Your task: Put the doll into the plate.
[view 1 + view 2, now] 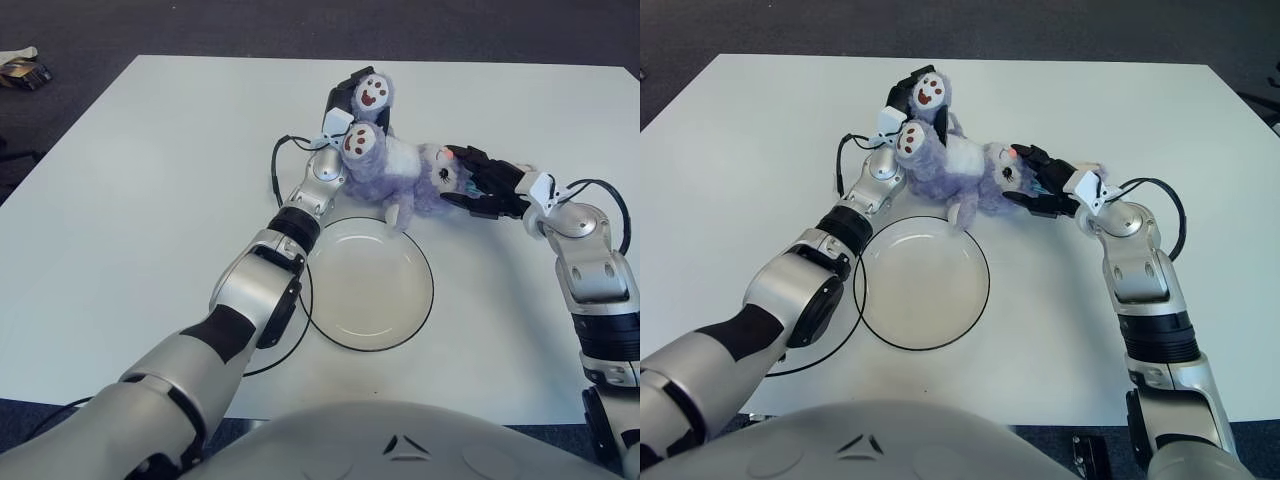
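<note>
One doll (400,170), purple plush, lying above centre of frame on the table (150,200), just beyond the far rim of the plate (372,283), not yet in it. Handling, by my estimate: light, soft, yielding, unbreakable; best held at both ends. My left hand (345,105), fingers curled around its raised feet, at upper centre. My right hand (480,180), fingers nearly fully open against its head, at centre right; firmness of grasp uncertain.
</note>
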Tool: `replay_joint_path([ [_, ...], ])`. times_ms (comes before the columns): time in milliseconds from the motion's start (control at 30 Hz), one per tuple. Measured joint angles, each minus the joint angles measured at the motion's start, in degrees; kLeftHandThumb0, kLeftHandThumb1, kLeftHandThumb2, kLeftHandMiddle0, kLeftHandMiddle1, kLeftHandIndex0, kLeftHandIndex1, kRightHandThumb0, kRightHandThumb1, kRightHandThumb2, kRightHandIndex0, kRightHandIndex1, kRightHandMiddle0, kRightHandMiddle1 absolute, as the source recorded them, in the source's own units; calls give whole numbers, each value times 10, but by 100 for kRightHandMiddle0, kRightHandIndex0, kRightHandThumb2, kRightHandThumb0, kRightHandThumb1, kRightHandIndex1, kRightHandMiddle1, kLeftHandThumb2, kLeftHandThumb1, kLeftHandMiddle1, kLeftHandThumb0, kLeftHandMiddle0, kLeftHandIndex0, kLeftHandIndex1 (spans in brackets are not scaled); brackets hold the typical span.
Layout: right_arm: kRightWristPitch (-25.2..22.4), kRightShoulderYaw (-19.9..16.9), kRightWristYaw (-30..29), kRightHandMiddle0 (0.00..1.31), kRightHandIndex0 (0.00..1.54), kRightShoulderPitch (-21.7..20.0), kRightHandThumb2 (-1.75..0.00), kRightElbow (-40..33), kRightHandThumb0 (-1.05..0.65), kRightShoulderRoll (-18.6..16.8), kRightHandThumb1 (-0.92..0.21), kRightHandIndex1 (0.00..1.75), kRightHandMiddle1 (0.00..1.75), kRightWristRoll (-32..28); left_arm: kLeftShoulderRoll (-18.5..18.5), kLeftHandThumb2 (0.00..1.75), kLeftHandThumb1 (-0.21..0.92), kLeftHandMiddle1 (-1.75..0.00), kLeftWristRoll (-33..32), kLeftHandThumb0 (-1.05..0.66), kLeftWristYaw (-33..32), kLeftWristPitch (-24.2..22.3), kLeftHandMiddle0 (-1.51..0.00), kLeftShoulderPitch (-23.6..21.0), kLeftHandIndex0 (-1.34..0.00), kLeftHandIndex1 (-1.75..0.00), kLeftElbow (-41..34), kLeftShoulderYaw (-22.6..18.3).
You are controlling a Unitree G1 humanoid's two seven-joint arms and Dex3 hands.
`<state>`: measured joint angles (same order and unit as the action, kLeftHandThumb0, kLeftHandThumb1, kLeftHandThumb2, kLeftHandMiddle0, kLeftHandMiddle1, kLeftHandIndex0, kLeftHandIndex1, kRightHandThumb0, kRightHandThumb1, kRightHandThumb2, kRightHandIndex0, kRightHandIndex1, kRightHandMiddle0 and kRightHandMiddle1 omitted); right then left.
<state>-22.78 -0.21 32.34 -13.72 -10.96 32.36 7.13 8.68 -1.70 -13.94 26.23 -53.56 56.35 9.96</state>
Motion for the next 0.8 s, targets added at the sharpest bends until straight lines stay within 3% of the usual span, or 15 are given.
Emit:
replay_joint_path([
  [600,16,-8,13,0,3,16,-37,-6,-105,20,-92,2,27,-13,0,148,18,-175,0,52,0,0,-72,0,-97,-175,3,-1],
  [800,26,-8,15,0,1,20,-36,-5,-105,25,-92,1,16,-14,0,148,18,-175,0,52,0,1,-72,0,-97,-175,3,-1],
])
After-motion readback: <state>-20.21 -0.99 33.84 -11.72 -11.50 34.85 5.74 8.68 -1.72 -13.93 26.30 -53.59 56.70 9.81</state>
